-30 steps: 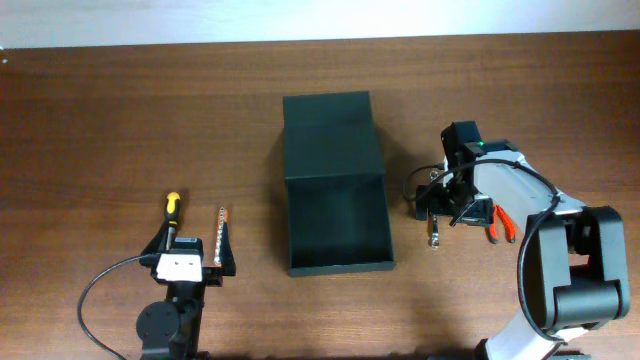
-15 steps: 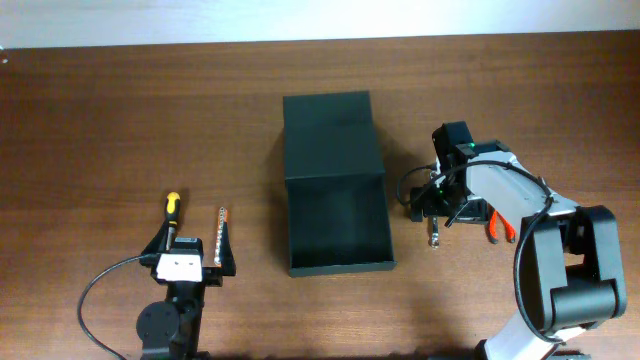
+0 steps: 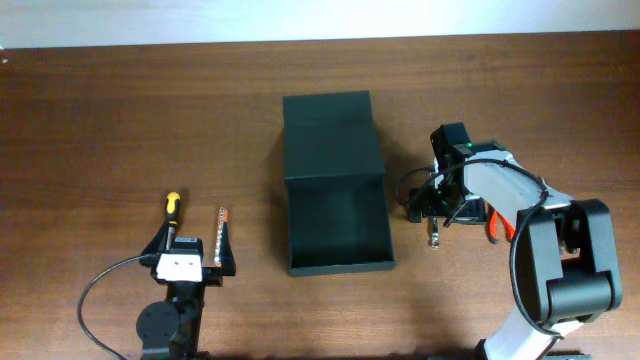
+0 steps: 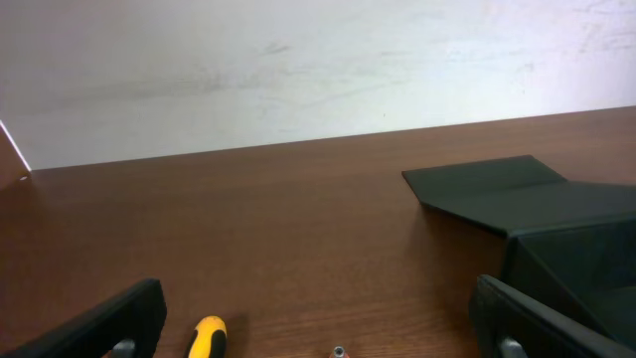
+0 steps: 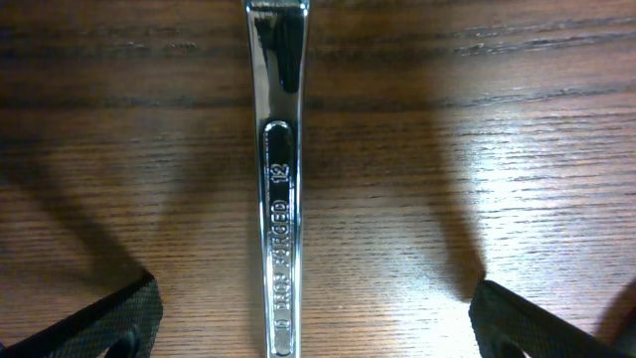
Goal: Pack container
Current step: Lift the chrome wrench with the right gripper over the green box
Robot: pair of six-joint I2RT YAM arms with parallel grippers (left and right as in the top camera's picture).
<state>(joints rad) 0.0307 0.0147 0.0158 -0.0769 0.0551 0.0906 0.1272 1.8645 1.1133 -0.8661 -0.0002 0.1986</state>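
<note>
The dark green-black matte rectangular container [image 3: 337,225] lies open midway across the brown wooden table [image 3: 100,120], ready for loading. The right end effector [image 5: 320,323] straddles a chrome steel wrench [image 5: 278,199], fingers apart, seemingly lined up to grasp. The left end effector [image 4: 318,323], empty, gapes beside a yellow-handled screwdriver [image 4: 209,338].

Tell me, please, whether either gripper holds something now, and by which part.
Nothing is held. The right gripper stands open over the wrench, which lies on the table between its fingers, untouched. The left gripper is open too, holding nothing.
</note>
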